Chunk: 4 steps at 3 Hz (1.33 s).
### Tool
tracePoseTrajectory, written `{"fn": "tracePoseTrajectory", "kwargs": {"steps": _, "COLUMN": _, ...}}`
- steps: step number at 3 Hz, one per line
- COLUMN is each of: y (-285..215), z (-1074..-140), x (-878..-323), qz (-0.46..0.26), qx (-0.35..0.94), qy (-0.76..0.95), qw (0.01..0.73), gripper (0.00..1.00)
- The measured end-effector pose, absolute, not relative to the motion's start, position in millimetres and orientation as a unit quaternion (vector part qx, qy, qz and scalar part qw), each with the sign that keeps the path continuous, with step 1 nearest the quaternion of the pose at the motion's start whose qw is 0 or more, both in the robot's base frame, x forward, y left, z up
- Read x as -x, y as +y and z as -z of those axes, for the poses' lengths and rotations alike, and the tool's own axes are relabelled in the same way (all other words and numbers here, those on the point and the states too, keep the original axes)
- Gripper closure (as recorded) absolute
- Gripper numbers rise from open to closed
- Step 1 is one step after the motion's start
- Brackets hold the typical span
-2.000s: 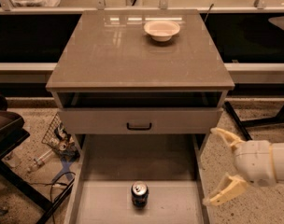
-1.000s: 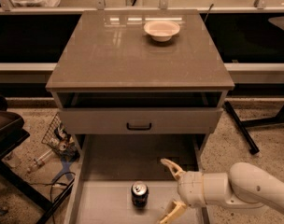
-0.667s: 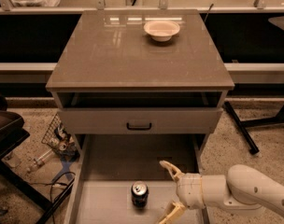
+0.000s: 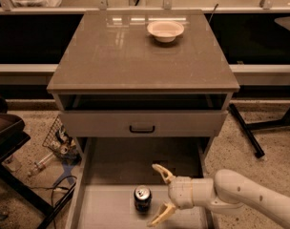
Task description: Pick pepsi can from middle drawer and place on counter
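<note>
The pepsi can [image 4: 142,199] stands upright on the flat bottom of the pulled-out middle drawer [image 4: 102,209], near its front. My gripper [image 4: 160,194] comes in from the lower right and is open, its two pale fingers spread just right of the can, not touching it. One fingertip [image 4: 157,167] points up and left, the other [image 4: 154,221] down and left. The counter [image 4: 135,51] is the glossy grey-brown top of the cabinet, above and behind the drawer.
A pale round bowl [image 4: 165,30] sits at the back right of the counter. The drawer front with a black handle [image 4: 142,128] is closed above the middle drawer. A wire basket and cables [image 4: 59,142] lie on the floor at left. A black stand leg [image 4: 245,128] crosses the floor at right.
My gripper has swung in from the right of the cabinet into the drawer and now sits a little closer to the can. The can has not moved.
</note>
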<state>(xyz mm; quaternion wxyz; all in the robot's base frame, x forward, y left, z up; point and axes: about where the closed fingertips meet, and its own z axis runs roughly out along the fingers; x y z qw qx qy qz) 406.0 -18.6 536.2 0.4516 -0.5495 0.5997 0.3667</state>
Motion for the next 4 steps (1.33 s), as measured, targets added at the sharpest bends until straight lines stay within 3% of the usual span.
{"fn": "tracePoseTrajectory", "kwargs": {"steps": 2, "y": 14.8, "z": -465.9, "x": -437.6, "qz": -0.367, "qx": 0.569, "qy": 0.585, "qw": 0.447, "gripper": 0.03}}
{"fn": "tracePoseTrajectory", "kwargs": {"steps": 3, "y": 21.3, "z": -452.4, "x": -442.9, "qz": -0.348, "qx": 0.584, "qy": 0.590, "qw": 0.436, "gripper": 0.25}}
{"fn": "tracePoseTrajectory", "kwargs": {"steps": 4, "y": 30.2, "z": -438.9, "x": -445.1, "qz": -0.332, "qx": 0.601, "qy": 0.593, "qw": 0.420, "gripper": 0.57}}
